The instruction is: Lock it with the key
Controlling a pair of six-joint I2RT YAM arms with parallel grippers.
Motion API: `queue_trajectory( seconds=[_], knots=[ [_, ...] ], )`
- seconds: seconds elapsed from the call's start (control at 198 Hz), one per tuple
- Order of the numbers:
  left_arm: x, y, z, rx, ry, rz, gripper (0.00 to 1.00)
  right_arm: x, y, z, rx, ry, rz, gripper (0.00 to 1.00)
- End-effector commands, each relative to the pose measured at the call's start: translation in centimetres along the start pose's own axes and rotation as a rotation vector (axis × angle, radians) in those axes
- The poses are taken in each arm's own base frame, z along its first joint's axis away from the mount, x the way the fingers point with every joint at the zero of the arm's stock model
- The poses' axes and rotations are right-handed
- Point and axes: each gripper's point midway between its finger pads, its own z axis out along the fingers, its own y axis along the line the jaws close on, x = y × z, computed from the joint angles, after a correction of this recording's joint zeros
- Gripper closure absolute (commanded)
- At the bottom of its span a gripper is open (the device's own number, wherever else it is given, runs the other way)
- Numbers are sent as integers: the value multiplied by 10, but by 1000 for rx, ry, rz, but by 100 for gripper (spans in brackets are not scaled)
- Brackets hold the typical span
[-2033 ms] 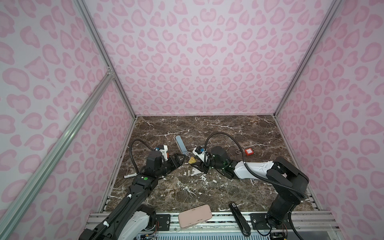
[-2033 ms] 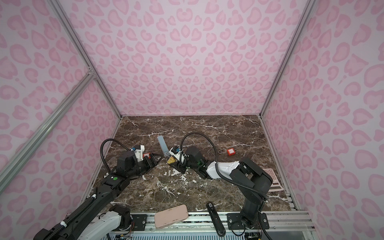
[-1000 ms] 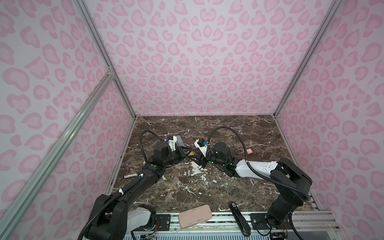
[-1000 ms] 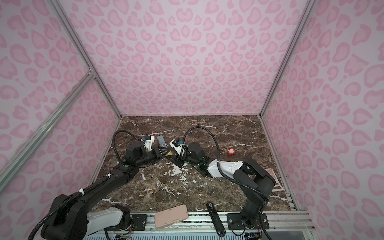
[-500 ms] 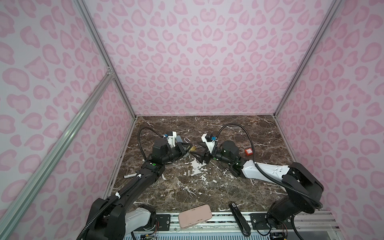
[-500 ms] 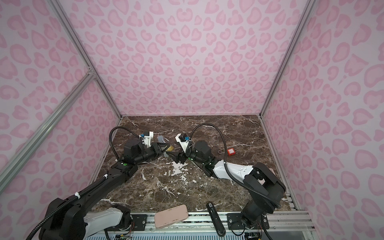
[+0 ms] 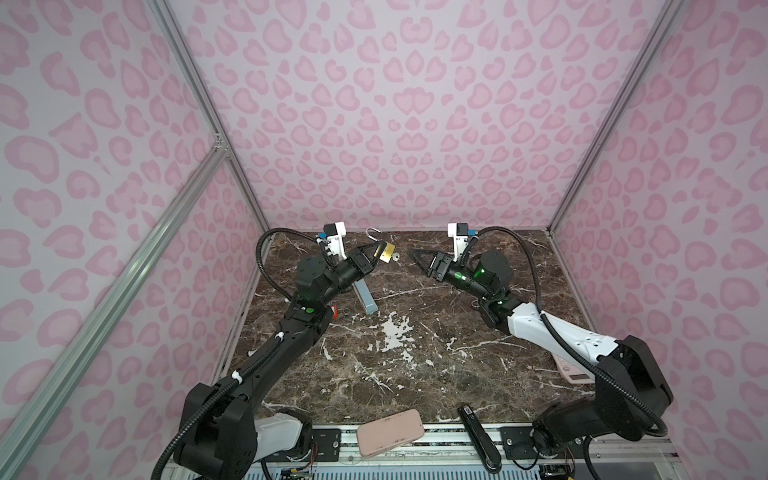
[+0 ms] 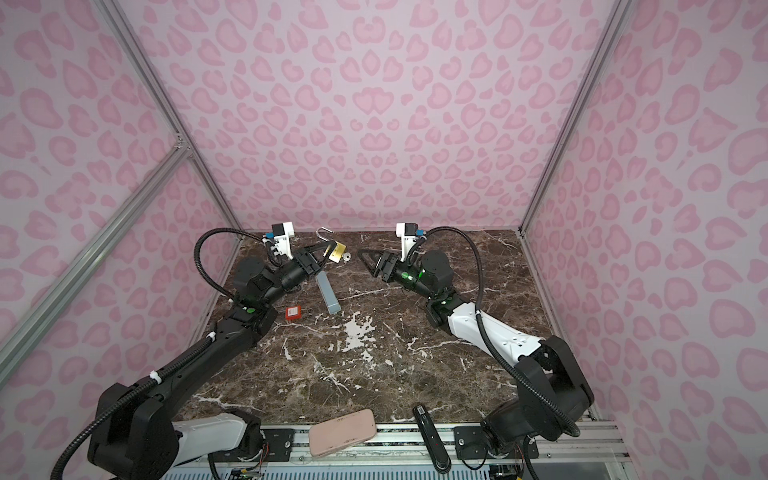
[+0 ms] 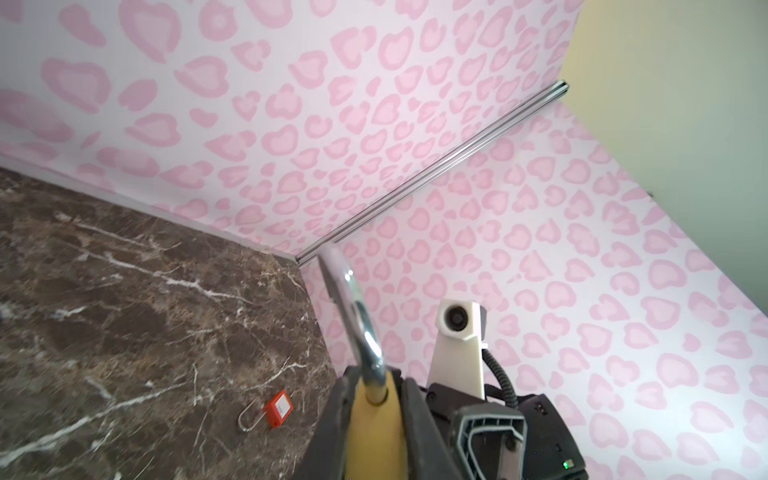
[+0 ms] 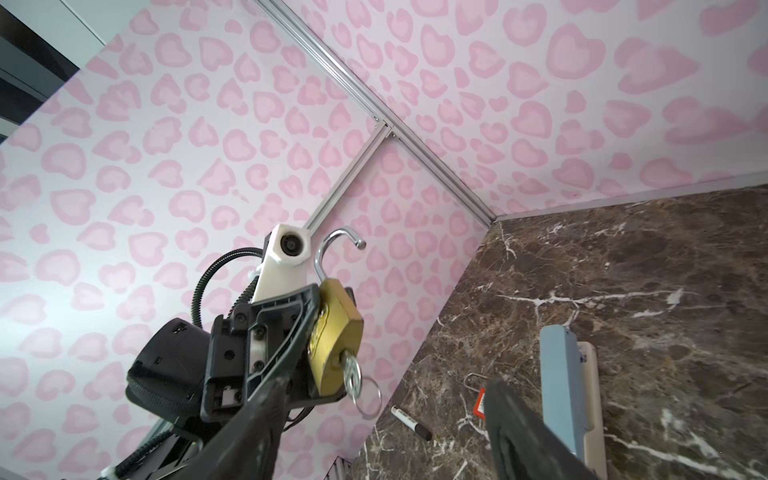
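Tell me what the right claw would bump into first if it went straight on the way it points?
Probably the key sticking out of the brass padlock held by the left gripper, though depth is unclear.

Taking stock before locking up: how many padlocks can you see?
2. A brass padlock, shackle open, is clamped in the left end effector, raised. A small red padlock lies on the tabletop beside the left arm. More could hide behind the arms.

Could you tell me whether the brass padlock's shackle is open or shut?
Open: the shackle has its free end clear of the brass padlock, held in the left gripper; the key sits in its keyhole.
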Motion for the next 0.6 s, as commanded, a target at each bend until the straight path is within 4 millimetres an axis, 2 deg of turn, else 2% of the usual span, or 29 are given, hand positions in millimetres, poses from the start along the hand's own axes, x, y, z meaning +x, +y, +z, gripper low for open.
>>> queue_trajectory(
  seconds=[0.0,0.121,0.358,0.6],
  knots=[
    [-25,-51,4,178,-100,57,96,-12,21,-1,-87,-48,45,23],
    [-20,-62,15,220,-88,48,96,-17,31,-1,-184,-90,84,30],
    [-8,-64,31,267,-65,4,96,-13,49,8,-252,-63,78,36],
    [-2,-64,37,272,-50,-1,96,-20,52,9,-259,-85,73,50]
  ],
)
